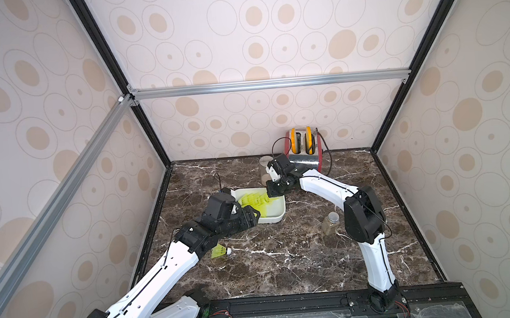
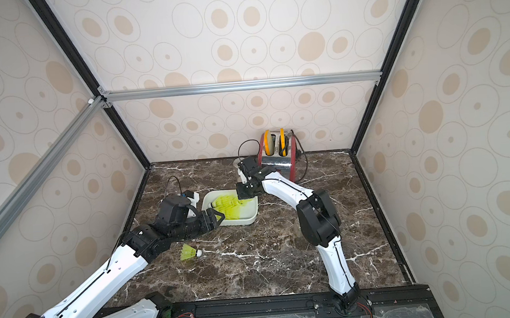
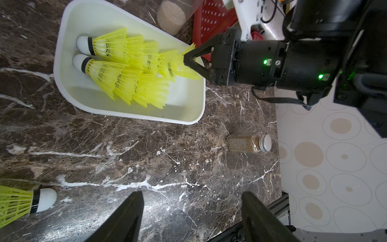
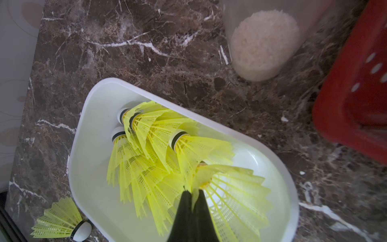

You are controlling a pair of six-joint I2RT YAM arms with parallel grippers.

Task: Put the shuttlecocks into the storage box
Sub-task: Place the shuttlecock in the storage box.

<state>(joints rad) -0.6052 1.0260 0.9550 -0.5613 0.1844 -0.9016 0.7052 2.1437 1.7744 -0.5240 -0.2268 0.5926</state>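
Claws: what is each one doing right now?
Left claw: open, holding nothing.
Right claw: closed on the skirt of a shuttlecock, over the box.

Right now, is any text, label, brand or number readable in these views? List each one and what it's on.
None readable in any view.
shuttlecocks: dark bands only, no print visible.
storage box: plain white, no marking.
small jar: no label visible.
toaster: no lettering legible.
right gripper: green lights on the housing behind it, no markings legible.
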